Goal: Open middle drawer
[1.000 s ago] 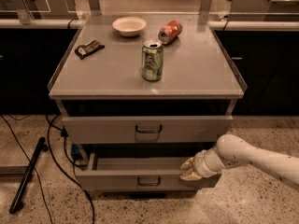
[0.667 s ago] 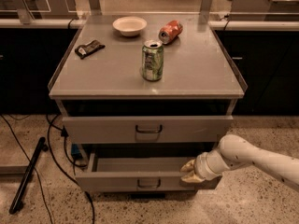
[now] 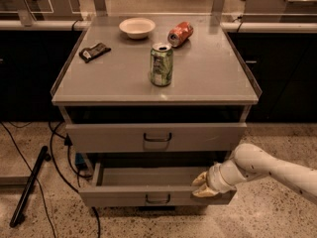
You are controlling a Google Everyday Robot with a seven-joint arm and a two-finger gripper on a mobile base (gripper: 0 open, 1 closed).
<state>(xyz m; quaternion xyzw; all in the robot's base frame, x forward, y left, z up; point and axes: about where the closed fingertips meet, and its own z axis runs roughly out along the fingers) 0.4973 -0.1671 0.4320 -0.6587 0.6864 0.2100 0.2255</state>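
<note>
Now my gripper [image 3: 200, 186] rests at the right end of the pulled-out middle drawer [image 3: 119, 198]; grasping or not, I cannot tell.

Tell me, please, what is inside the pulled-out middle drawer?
The middle drawer shows only a bare grey floor in its open front part. Its back part lies hidden under the drawer above, and the gripper covers its right front corner.

High front view, angled down at cabinet [image 3: 208, 73], end effector [image 3: 199, 186] lower right
</note>
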